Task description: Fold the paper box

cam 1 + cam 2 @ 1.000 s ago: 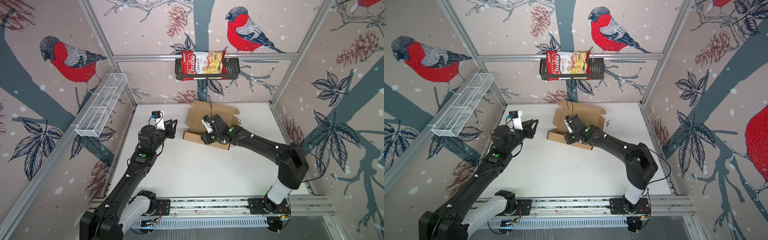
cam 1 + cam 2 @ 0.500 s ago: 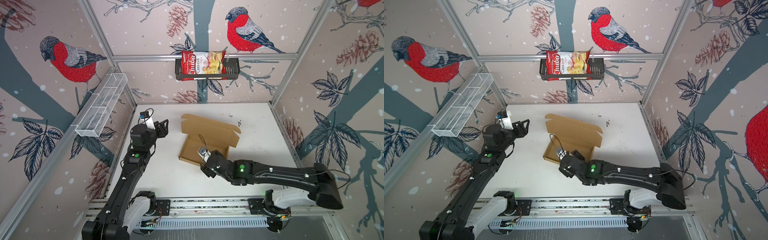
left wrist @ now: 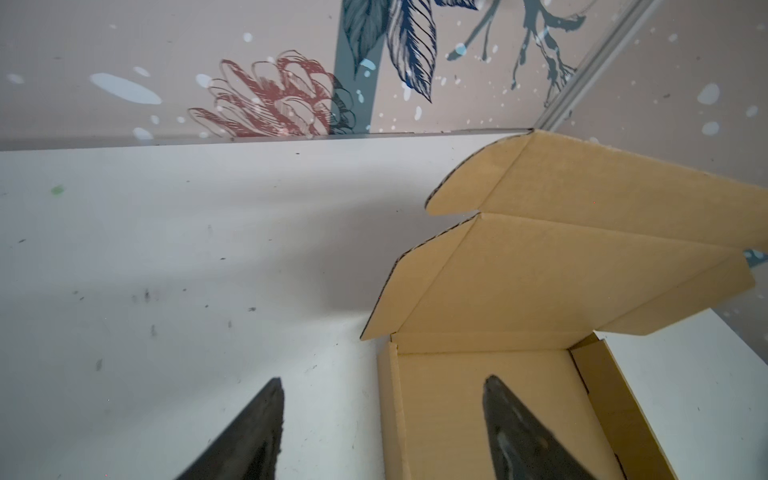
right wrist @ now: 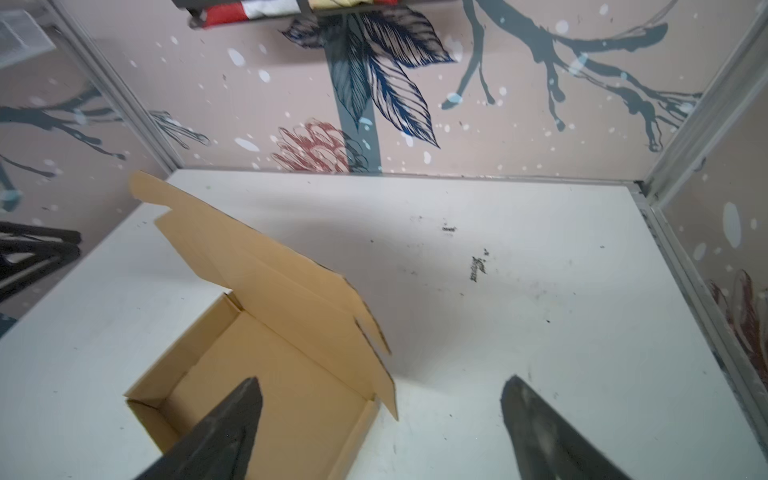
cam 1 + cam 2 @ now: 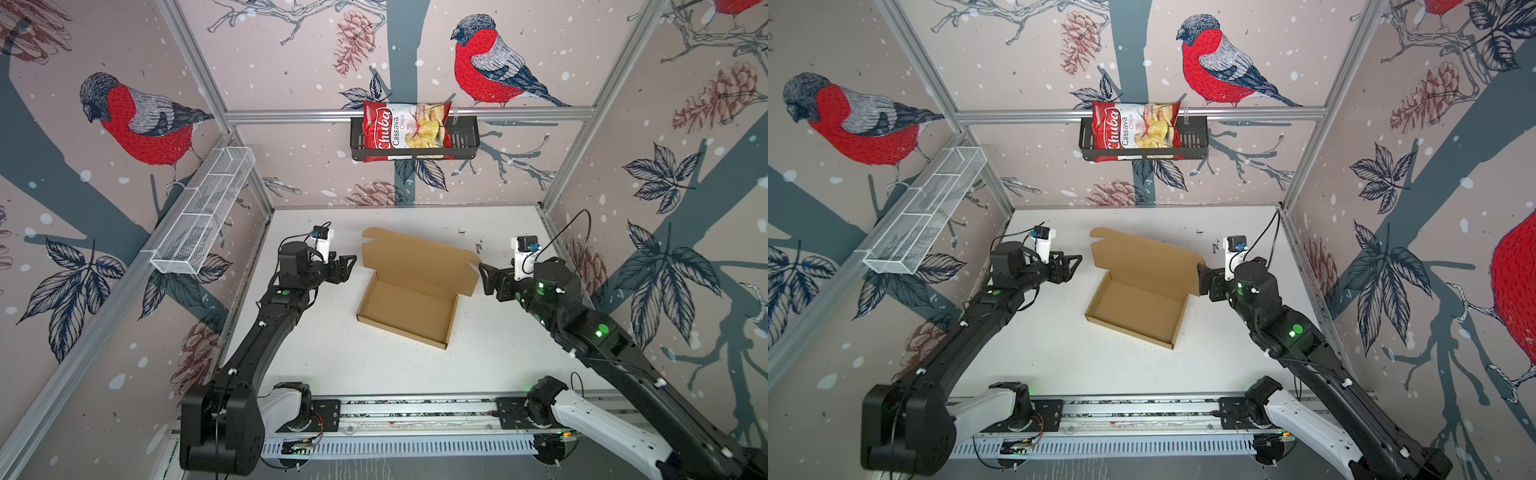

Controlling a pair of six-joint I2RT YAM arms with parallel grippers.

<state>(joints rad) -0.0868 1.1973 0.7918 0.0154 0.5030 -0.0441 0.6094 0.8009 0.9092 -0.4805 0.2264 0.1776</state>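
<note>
The paper box (image 5: 409, 309) is a brown cardboard mailer lying in the middle of the white table, also seen from above at the paper box (image 5: 1138, 309). Its shallow tray is formed and its lid (image 5: 415, 257) stands open, leaning toward the back wall. My left gripper (image 5: 347, 268) hovers just left of the lid, open and empty. My right gripper (image 5: 485, 278) sits just right of the lid's corner, open and empty too. In the left wrist view the box (image 3: 519, 291) lies ahead of the left gripper (image 3: 384, 380). In the right wrist view the box (image 4: 270, 291) lies ahead of the right gripper (image 4: 383, 380).
A red chips bag (image 5: 405, 131) rests in a black basket (image 5: 465, 139) on the back wall. A white wire basket (image 5: 203, 220) hangs on the left wall. The arms' rail (image 5: 415, 411) runs along the table's front edge.
My right gripper let go of the box, swung past its front and now sits at its right side. The left gripper came down a little. Both opened wider. The box slid forward, lid now open.
</note>
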